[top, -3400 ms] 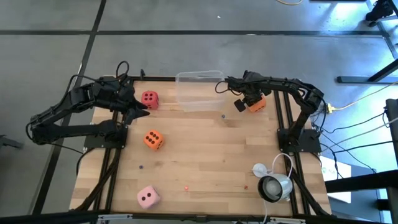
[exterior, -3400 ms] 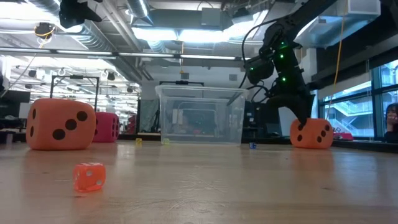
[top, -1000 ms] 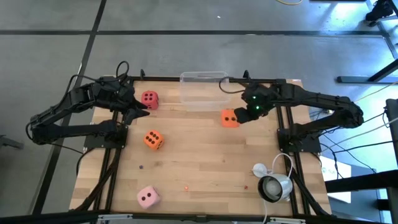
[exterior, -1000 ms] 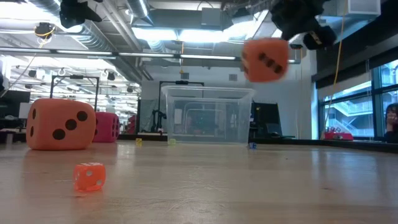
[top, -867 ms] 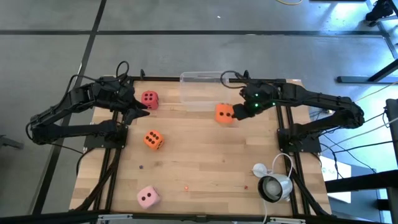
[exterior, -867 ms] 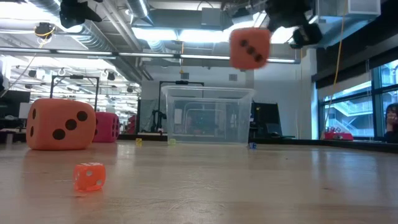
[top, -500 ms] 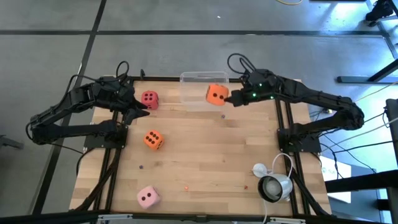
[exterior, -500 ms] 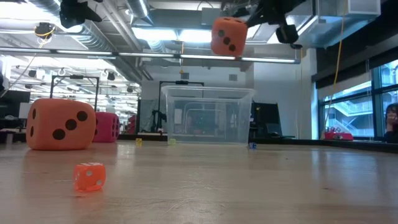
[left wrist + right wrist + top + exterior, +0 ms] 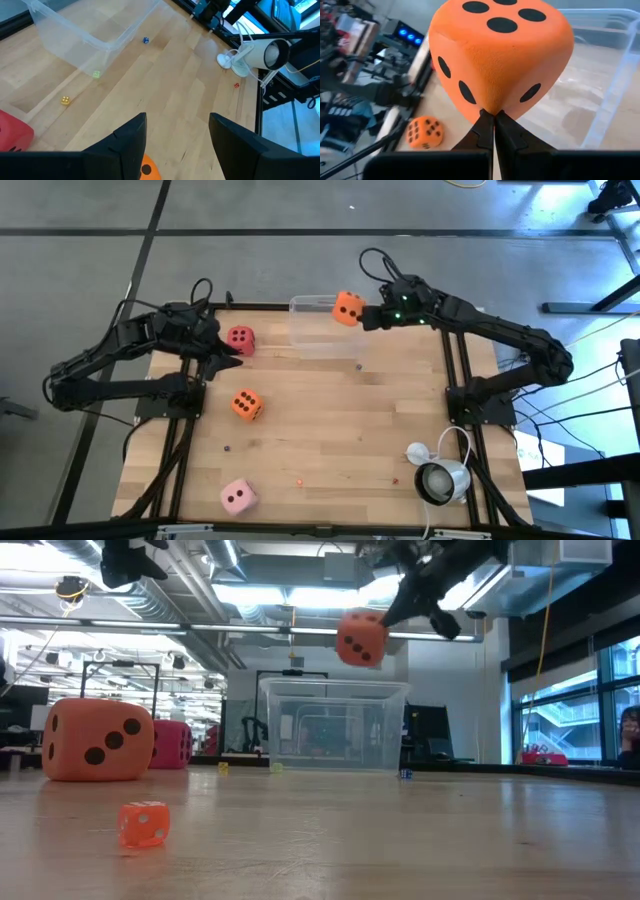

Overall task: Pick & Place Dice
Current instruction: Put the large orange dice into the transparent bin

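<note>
My right gripper (image 9: 366,316) is shut on an orange die (image 9: 348,308), which hangs in the air over the clear plastic bin (image 9: 322,335) at the table's far edge; the low view shows this die (image 9: 360,638) above the bin (image 9: 333,726). A second orange die (image 9: 246,404) rests on the table left of centre. The red die (image 9: 240,338) sits by the far left, and the pale pink die (image 9: 238,497) near the near edge. My left gripper (image 9: 228,356) is open, hovering just in front of the red die (image 9: 11,134). My right gripper pinches the orange die by one lower corner (image 9: 490,106) between its two fingertips (image 9: 484,122), which close nearly together on the soft foam. The fingers reach in from the table's right side. The die is lifted clear, above the bin's opening.
A white lamp-like device with a cord (image 9: 438,476) lies at the near right corner. Tiny dice are scattered about: a small orange one (image 9: 145,823), a blue one (image 9: 145,40), yellow and green ones near the bin. Bare wood lies at the table's middle.
My right gripper has carried the orange die from the table right of the bin up and to the left, until it hangs above the bin. The die has turned in the hold along the way. The gripper has closed.
</note>
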Tool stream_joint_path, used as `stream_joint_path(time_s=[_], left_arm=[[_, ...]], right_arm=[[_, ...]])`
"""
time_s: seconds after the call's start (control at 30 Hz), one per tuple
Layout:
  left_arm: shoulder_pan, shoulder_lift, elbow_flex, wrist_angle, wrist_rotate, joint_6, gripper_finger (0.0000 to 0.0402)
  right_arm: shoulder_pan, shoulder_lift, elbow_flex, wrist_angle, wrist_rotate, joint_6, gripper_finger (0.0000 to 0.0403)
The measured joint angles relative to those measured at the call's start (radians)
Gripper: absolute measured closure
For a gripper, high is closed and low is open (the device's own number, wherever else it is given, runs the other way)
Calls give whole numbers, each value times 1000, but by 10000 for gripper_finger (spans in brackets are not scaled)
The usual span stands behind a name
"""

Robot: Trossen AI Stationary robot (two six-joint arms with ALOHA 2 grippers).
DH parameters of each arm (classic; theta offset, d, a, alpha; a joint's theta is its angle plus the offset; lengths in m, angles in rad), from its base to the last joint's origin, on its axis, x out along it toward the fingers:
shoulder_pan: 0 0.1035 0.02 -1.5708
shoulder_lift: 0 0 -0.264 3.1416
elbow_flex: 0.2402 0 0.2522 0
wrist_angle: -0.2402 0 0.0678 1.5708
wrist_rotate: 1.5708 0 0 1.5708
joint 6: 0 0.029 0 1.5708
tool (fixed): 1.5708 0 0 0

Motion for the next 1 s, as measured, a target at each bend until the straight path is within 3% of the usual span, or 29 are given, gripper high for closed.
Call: stream_joint_path(time_s=[0.43, 1.0], left_arm=[[0, 6, 0, 0, -4, 15, 192], [0, 6, 0, 0, -3, -2, 192]], right_arm=[[-43, 162, 62, -27, 25, -149, 403], [-43, 430, 501, -535, 59, -319, 403]])
